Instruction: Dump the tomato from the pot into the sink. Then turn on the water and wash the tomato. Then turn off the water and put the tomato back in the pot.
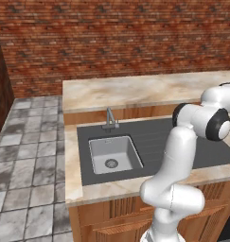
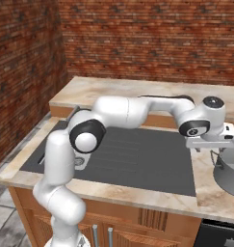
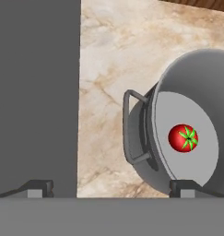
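On the counter (image 3: 113, 60) beside the dark drainboard (image 3: 35, 92), the pot (image 3: 145, 138) stands with the tomato (image 3: 183, 138) resting on its bottom. Above it the fingers (image 3: 182, 186) hang spread wide, holding nothing. Over to the left, the sink (image 1: 114, 153) sits below its faucet (image 1: 110, 118).

The red tomato (image 3: 183, 138) with its green stem top lies on the floor of the grey metal pot (image 3: 189, 83), which stands upright on the marbled desk (image 3: 113, 55) just beside the dark drainboard. The light grey sink (image 1: 114, 153) has a round drain; its slim faucet (image 1: 110, 118) stands behind.
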Available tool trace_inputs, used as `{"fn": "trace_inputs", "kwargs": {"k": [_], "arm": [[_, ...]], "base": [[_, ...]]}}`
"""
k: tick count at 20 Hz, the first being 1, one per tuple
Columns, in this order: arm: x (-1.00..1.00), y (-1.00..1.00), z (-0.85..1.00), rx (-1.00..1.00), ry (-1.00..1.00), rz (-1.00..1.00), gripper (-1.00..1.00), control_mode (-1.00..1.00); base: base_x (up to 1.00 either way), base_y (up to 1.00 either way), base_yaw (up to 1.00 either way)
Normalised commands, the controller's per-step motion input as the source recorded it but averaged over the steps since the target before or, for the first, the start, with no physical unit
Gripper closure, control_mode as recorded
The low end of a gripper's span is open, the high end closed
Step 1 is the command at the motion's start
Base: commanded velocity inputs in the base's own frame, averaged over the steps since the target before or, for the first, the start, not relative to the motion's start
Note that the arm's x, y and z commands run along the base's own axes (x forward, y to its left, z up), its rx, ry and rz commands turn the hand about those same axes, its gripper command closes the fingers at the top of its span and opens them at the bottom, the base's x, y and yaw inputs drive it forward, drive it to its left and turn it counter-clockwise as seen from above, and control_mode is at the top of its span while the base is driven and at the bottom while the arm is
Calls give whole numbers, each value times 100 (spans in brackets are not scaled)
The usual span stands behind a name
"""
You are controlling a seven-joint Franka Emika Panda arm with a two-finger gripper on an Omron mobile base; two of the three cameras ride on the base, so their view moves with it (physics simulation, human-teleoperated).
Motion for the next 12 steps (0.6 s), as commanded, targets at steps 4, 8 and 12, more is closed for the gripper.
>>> {"fn": "trace_inputs", "kwargs": {"k": [4,8,12], "arm": [[10,0,-24,-12,0,0,-100,-100],[8,0,-23,-13,0,0,-100,-100],[14,0,-22,-11,0,0,-100,-100]], "base": [[0,0,0],[0,0,0],[0,0,0]]}}
